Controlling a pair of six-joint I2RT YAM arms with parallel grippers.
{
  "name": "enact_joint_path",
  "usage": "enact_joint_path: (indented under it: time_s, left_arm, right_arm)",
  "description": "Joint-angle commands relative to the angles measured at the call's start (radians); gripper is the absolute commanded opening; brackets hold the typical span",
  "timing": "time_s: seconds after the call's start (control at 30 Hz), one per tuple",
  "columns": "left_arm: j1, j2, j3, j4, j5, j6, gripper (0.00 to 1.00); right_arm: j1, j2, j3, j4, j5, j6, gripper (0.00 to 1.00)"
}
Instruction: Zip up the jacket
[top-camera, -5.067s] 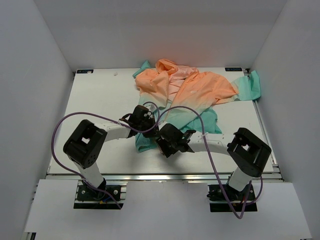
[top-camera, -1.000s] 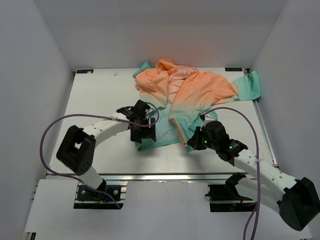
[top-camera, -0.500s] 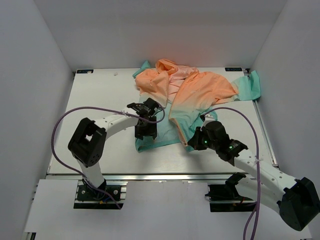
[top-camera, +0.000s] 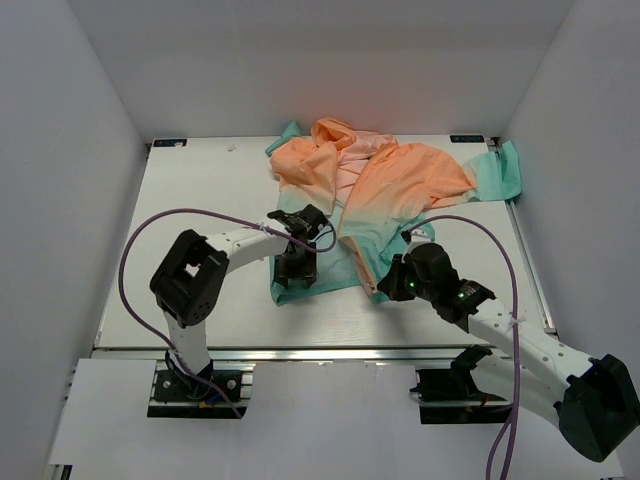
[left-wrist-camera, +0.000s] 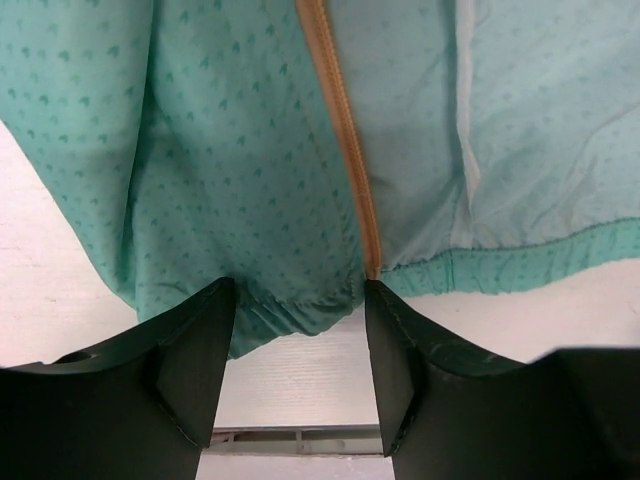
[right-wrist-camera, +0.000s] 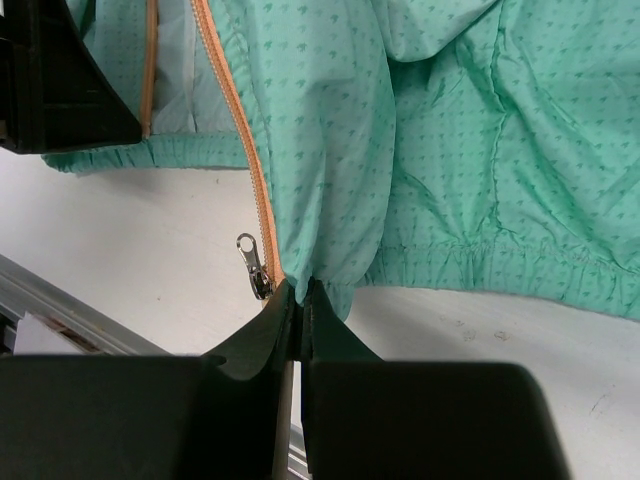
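Unzipped peach-to-teal jacket (top-camera: 385, 190), crumpled on table

Bright, even, diffuse light fills the white-walled enclosure (top-camera: 90, 150) from overhead, and shadows on the white tabletop (top-camera: 200, 200) are faint. The silver metal rail (top-camera: 330, 353) at six o'clock shows mild glare. Wrist views render the thin peach-orange and teal-green hooded jacket (left-wrist-camera: 230, 150) sharply, while the black gripper fingers (left-wrist-camera: 195, 350) at six o'clock are dark, with little detail.

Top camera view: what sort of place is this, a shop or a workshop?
Probably a robotics lab test cell: plain white walls box in a white table, a left arm and right arm are bolted at its near edge, and a jacket lies on it.
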Motion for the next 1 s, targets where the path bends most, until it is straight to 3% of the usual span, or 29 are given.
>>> enact_joint_path:
  time_s: [0.0, 0.2, 0.57, 0.77, 0.9, 0.97]
  left_arm:
    - [-0.004, 0.015, 0.031, 0.003, -0.029, -0.018, 0.64]
    - [-0.004, 0.048, 0.049, 0.0, -0.04, -0.038, 0.62]
    - [-0.004, -0.004, 0.047, -0.038, -0.081, -0.05, 0.34]
    - [-0.004, -0.07, 0.038, -0.029, -0.075, -0.035, 0.33]
    - [-0.004, -0.131, 0.015, -0.003, -0.08, -0.013, 0.16]
    - [-0.003, -0.163, 0.015, 0.005, -0.067, 0.003, 0.17]
  right_arm:
    - [-0.003, -0.012, -0.003, 0.003, 0.023, -0.012, 0.0]
    - [-0.002, -0.012, -0.009, 0.0, 0.023, -0.012, 0.0]
    - [-0.003, -0.01, -0.027, -0.004, 0.03, 0.004, 0.0]
    - [-0.005, 0.016, -0.03, -0.009, 0.053, 0.011, 0.0]
    - [-0.005, 0.04, -0.03, 0.003, 0.049, 0.012, 0.0]
    - [-0.008, 0.057, -0.026, 0.005, 0.049, 0.011, 0.0]
